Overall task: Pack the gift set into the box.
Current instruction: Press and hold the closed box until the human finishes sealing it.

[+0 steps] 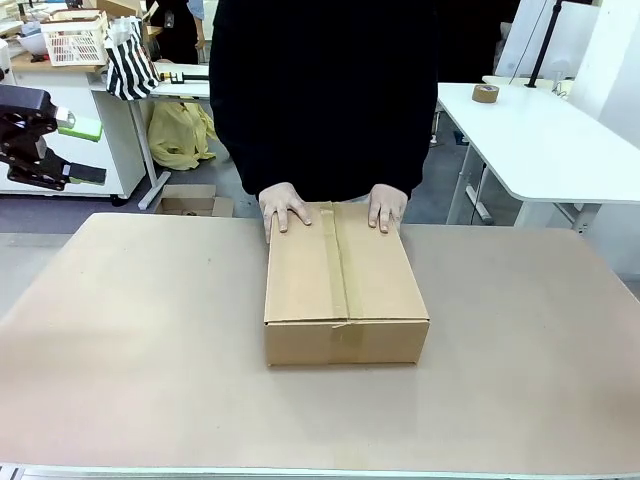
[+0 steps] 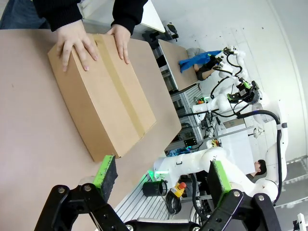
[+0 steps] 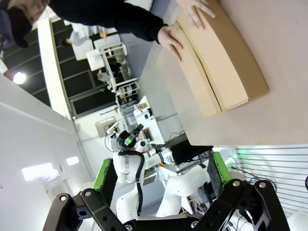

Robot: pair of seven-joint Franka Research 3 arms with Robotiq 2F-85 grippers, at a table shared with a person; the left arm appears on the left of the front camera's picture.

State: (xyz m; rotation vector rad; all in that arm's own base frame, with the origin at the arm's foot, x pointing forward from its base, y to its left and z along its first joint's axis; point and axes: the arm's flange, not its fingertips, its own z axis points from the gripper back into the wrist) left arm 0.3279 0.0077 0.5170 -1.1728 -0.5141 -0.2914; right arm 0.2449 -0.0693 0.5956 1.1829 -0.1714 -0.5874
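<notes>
The box (image 1: 345,285) lies shut in the middle of the table, with brownish tape along its top seam. A person in a black top rests both hands (image 1: 286,206) on its far edge. The gift set is out of view. My left gripper (image 1: 90,150) hangs open at the far left, well above and away from the box; the left wrist view shows its fingers (image 2: 105,173) spread, with the box (image 2: 103,103) beyond them. My right gripper (image 3: 162,173) is also open and holds nothing, with the box (image 3: 221,62) far off at the upper right.
The brown table top (image 1: 130,360) spreads around the box on all sides. A white table (image 1: 545,140) with a tape roll (image 1: 486,93) stands at the back right. Shelving with a white basket (image 1: 75,40) is at the back left.
</notes>
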